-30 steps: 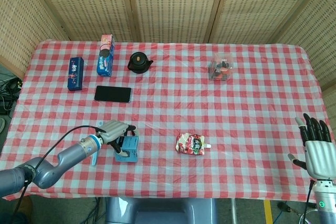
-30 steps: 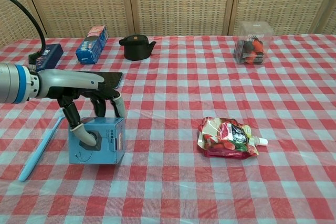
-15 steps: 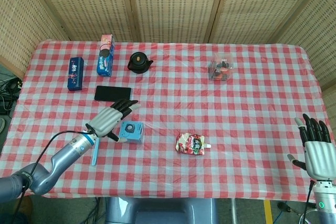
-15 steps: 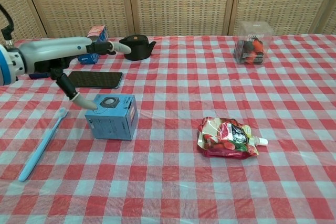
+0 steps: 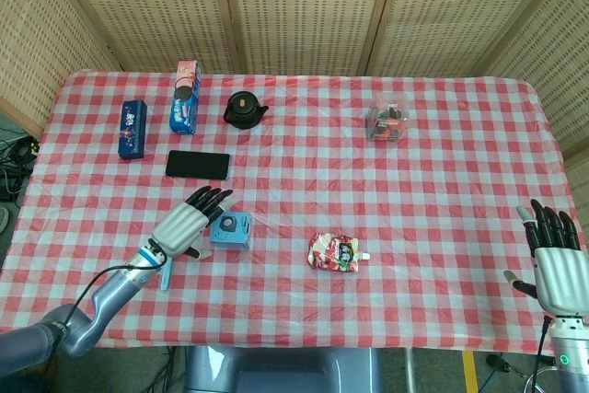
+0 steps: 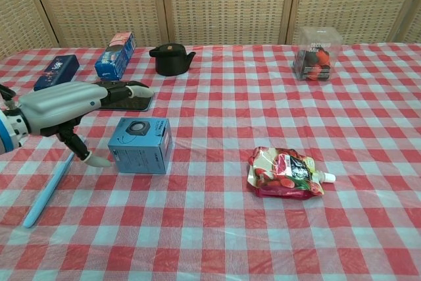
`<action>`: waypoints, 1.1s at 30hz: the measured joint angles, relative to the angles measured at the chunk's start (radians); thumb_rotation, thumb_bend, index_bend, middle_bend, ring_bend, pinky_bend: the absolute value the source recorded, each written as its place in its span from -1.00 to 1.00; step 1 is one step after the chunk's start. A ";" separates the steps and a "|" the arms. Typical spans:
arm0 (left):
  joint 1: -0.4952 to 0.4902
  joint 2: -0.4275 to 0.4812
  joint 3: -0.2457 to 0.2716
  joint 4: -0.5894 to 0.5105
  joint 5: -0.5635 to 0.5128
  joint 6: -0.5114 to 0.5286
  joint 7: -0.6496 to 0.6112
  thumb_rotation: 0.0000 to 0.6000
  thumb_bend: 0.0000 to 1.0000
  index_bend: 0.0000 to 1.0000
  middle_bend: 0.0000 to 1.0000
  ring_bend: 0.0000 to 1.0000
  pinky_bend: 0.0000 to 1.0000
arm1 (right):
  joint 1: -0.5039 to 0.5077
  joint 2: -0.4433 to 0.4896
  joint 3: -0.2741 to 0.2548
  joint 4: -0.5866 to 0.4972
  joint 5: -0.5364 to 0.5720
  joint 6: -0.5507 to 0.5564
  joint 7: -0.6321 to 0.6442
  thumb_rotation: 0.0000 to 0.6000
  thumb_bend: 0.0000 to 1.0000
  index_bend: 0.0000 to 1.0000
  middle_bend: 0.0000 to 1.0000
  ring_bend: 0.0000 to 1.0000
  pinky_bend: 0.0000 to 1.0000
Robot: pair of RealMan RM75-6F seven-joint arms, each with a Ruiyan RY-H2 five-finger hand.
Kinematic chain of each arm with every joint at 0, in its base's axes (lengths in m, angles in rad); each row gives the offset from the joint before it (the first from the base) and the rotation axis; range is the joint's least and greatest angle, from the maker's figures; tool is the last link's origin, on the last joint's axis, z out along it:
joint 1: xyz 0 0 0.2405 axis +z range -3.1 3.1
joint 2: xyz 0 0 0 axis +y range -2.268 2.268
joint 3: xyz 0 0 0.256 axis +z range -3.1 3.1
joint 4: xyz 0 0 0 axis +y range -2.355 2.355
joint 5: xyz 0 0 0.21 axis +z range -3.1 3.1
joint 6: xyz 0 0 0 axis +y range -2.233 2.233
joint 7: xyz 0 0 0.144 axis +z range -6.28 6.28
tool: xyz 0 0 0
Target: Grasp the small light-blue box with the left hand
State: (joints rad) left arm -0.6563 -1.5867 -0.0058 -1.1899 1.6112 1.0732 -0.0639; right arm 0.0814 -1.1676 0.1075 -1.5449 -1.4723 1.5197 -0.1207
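The small light-blue box (image 5: 230, 229) (image 6: 141, 145) stands on the checked tablecloth, a round grey print on its top face. My left hand (image 5: 186, 221) (image 6: 69, 103) hovers just to the left of the box with fingers stretched flat and thumb hanging down. It holds nothing and is clear of the box. My right hand (image 5: 556, 266) stays at the table's right edge, fingers spread, holding nothing; the chest view does not show it.
A light-blue toothbrush (image 6: 50, 189) lies left of the box. A black phone (image 5: 198, 165), a black teapot (image 5: 244, 109), two blue snack boxes (image 5: 134, 128) (image 5: 185, 98), a clear box of red items (image 5: 387, 122) and a red pouch (image 5: 335, 252) lie around.
A second ago my left hand gripped the tipped box. It then let go with the box upright, spread its fingers, and has since drawn back to the left and slightly higher.
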 measured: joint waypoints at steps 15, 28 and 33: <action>0.004 -0.152 -0.019 0.173 0.021 0.096 -0.065 1.00 -0.93 0.19 -0.12 -0.12 0.04 | 0.002 -0.003 0.000 0.008 0.007 -0.007 0.003 1.00 -1.00 -0.84 -1.00 -1.00 -1.00; -0.061 0.170 -0.018 -0.252 -0.021 -0.078 -0.266 1.00 -0.92 0.17 -0.12 -0.12 -0.02 | 0.002 0.002 0.003 -0.009 0.005 -0.001 0.004 1.00 -1.00 -0.84 -1.00 -1.00 -1.00; -0.156 0.341 -0.008 -0.388 -0.071 -0.343 -0.364 1.00 -0.82 0.16 -0.12 -0.12 -0.03 | 0.003 0.004 0.001 -0.007 0.008 -0.009 0.006 1.00 -1.00 -0.84 -1.00 -1.00 -1.00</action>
State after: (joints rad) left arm -0.8123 -1.2460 -0.0134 -1.5775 1.5404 0.7298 -0.4283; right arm 0.0842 -1.1635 0.1084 -1.5520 -1.4639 1.5106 -0.1150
